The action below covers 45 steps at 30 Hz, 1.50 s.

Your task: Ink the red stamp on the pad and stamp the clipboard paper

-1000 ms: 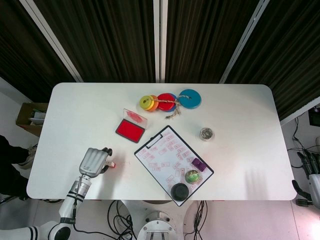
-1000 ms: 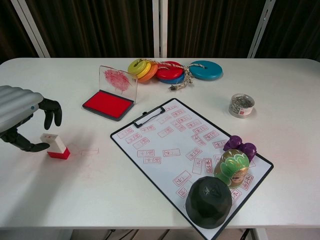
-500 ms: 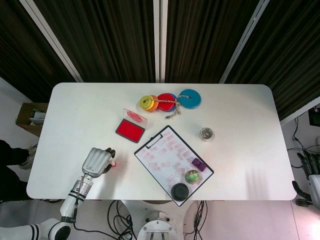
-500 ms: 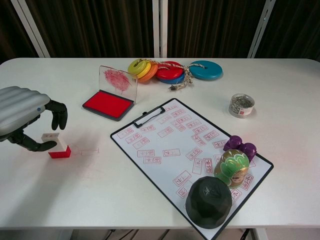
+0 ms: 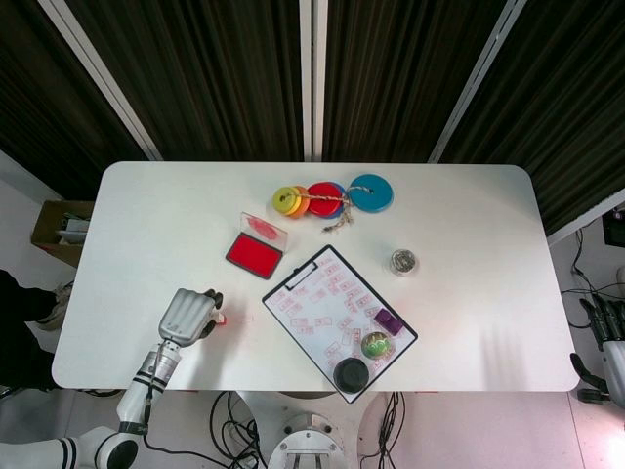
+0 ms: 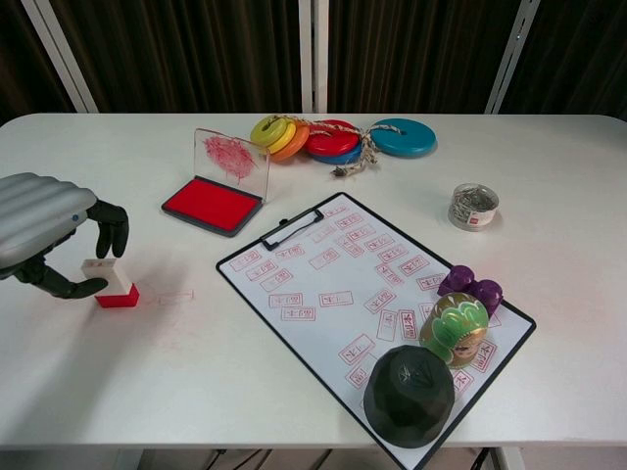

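The red stamp (image 6: 110, 281) with its white top stands on the table near the front left, seen as a small red spot (image 5: 221, 319) in the head view. My left hand (image 6: 44, 225) (image 5: 187, 315) arches over it. The thumb tip touches the stamp's left side and the dark fingers hang just behind its top, with no firm grip showing. The open red ink pad (image 6: 212, 205) (image 5: 255, 255) lies further back, lid raised. The clipboard paper (image 6: 333, 284) (image 5: 322, 303), covered in red imprints, lies at centre. My right hand (image 5: 607, 337) hangs off the table's right edge, holding nothing.
On the clipboard's near corner sit a black lump (image 6: 409, 395), a green-gold ornament (image 6: 454, 328) and a purple object (image 6: 470, 284). Coloured discs tied with string (image 6: 333, 137) lie at the back. A tin of clips (image 6: 474, 206) stands to the right.
My left hand barely moved and stayed arched over the stamp. The stamp stayed upright and shifted slightly. The right hand stayed still.
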Available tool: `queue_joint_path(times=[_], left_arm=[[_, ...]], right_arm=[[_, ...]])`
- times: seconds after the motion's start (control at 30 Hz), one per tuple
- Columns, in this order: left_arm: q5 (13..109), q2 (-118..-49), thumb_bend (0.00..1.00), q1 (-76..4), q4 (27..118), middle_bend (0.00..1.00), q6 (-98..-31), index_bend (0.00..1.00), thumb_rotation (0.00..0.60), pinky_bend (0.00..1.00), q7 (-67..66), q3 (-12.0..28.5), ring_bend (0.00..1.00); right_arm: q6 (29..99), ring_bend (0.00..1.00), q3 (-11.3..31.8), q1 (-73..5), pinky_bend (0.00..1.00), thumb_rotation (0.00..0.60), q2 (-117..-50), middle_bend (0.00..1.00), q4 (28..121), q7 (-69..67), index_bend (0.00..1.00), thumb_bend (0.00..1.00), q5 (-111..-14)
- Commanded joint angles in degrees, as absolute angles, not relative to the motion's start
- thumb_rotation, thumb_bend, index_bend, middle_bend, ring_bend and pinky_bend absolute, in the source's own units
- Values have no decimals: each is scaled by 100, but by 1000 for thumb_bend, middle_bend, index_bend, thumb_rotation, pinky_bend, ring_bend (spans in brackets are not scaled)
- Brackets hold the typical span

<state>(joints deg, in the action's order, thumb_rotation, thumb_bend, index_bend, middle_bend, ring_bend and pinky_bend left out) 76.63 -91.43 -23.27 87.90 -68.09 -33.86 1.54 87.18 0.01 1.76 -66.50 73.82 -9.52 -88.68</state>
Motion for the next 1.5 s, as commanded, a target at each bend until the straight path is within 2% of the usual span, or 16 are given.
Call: queue_joint_path(times=[0.03, 0.57, 1.0, 1.27, 1.5], left_arm=[[7651, -9134, 259, -2324, 8797, 520, -6804, 492, 600, 1000, -3391, 143, 940], [7651, -9158, 271, -2365, 8731, 530, -6747, 503, 600, 1000, -3263, 130, 939], [7583, -9129, 354, -2416, 8811, 540, -6637, 517, 600, 1000, -3215, 117, 945], [7750, -9120, 386, -2405, 8806, 622, -6757, 603, 600, 1000, -2809, 159, 980], [7847, -8975, 417, -2514, 9008, 642, -6778, 624, 600, 1000, -2455, 358, 997]], right_arm=[[8718, 0, -4, 174, 0, 600, -6656, 0, 7381, -947, 0, 237, -8877], [8712, 0, -10, 172, 0, 600, -6663, 0, 7379, -920, 0, 238, -8878], [8690, 0, 1, 159, 0, 600, -6672, 0, 7340, -962, 0, 237, -8860], [8723, 0, 7, 168, 0, 600, -6655, 0, 7342, -972, 0, 237, -8865], [8738, 0, 10, 163, 0, 600, -6637, 0, 7381, -949, 0, 237, -8881]])
